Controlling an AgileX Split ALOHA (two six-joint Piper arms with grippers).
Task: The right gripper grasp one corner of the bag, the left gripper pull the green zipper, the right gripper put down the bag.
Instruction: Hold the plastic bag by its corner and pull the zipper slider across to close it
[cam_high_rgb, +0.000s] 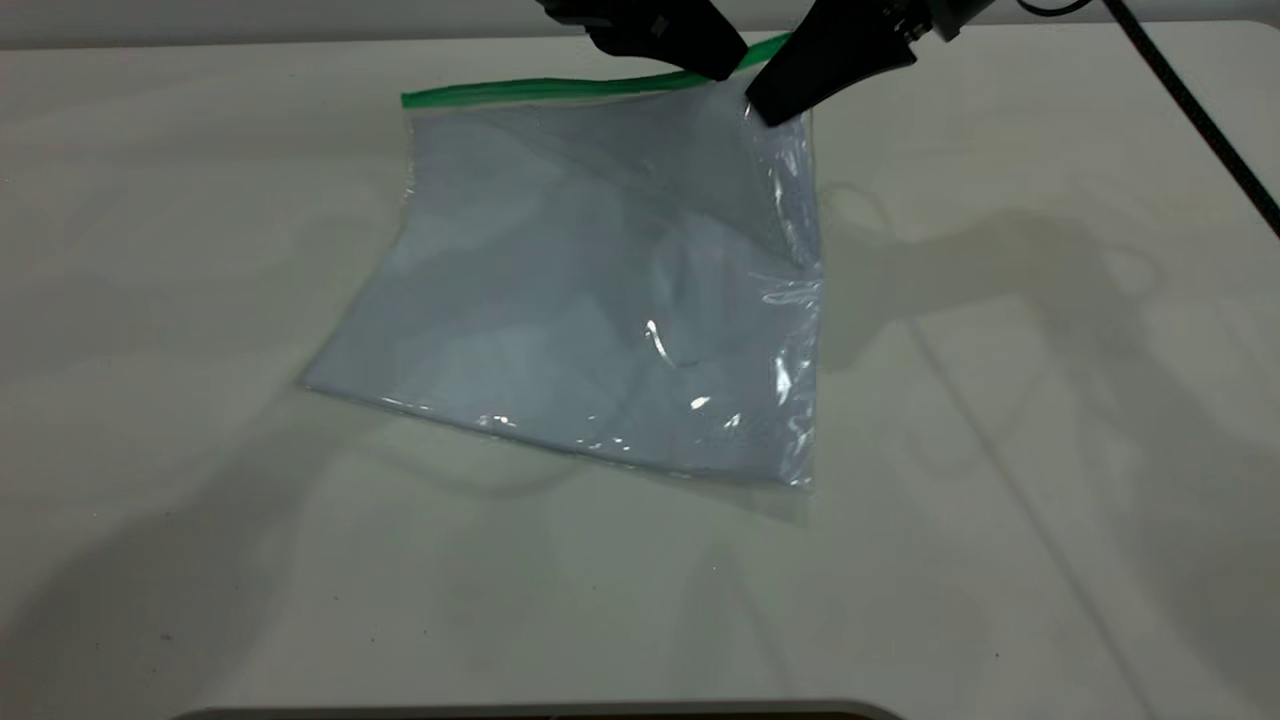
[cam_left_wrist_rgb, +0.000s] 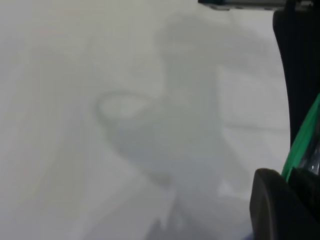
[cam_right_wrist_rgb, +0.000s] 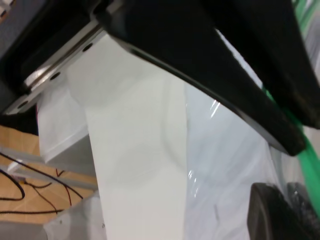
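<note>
The bag (cam_high_rgb: 600, 280), a clear pouch with white sheets inside, slopes up from the table to its far right corner. My right gripper (cam_high_rgb: 775, 105) is shut on that raised corner, just below the green zipper (cam_high_rgb: 560, 88). Left gripper (cam_high_rgb: 718, 68) is shut on the zipper strip close beside it, near the strip's right end. In the left wrist view the green zipper (cam_left_wrist_rgb: 302, 142) runs down between my left gripper's (cam_left_wrist_rgb: 290, 177) closed fingers. The right wrist view shows the right gripper (cam_right_wrist_rgb: 287, 192) pinching the bag (cam_right_wrist_rgb: 225, 165), with the zipper (cam_right_wrist_rgb: 311, 165) alongside. I cannot make out the slider tab.
The pale table (cam_high_rgb: 1000, 450) stretches around the bag on all sides. A black cable (cam_high_rgb: 1200, 110) trails from the right arm across the far right. The bag's near edge (cam_high_rgb: 560, 440) rests on the table.
</note>
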